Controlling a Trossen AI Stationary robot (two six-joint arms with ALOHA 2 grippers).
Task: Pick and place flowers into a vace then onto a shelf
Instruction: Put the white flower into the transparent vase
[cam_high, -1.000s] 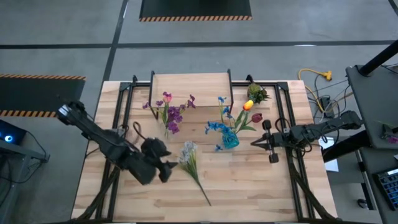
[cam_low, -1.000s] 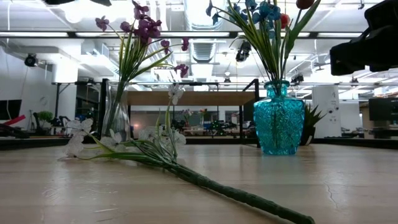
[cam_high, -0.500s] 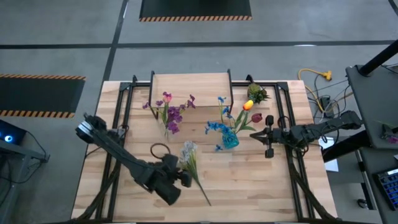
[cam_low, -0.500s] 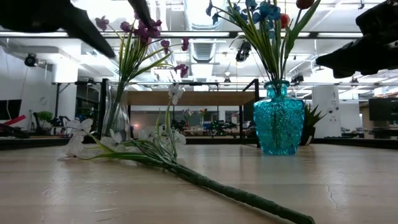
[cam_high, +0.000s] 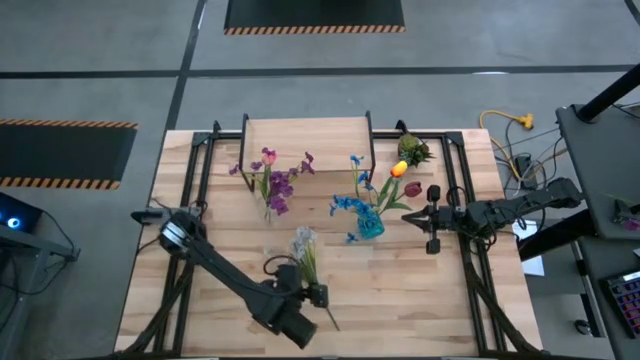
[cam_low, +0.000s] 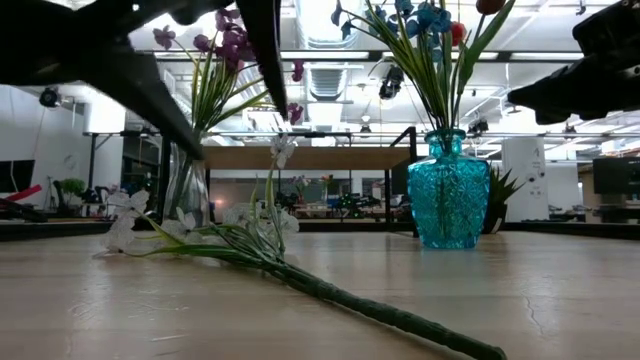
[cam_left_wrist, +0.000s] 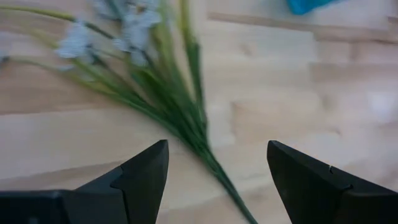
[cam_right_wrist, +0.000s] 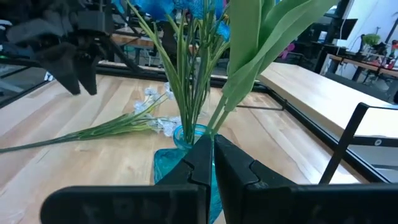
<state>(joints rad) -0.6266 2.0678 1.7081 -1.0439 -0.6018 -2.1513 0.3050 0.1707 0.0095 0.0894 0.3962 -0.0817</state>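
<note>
Grey concrete floor (cam_high: 120, 60) with hazard-striped black mats (cam_high: 314, 14) surrounds the table; ceiling strip lights (cam_low: 330, 54) glow beyond.

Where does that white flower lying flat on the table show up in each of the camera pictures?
High view: white flower lies near the front, between both arms.
Low view: white flower stretches across the foreground.
Left wrist view: white flower ahead of the open jaws.
Right wrist view: white flower behind the vase.
Shared landmark: the turquoise vase.

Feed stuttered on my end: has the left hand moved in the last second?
Yes. In the high view the left hand has swung from beside the white flower's bloom toward the table's near edge, now open over its stem.
</note>
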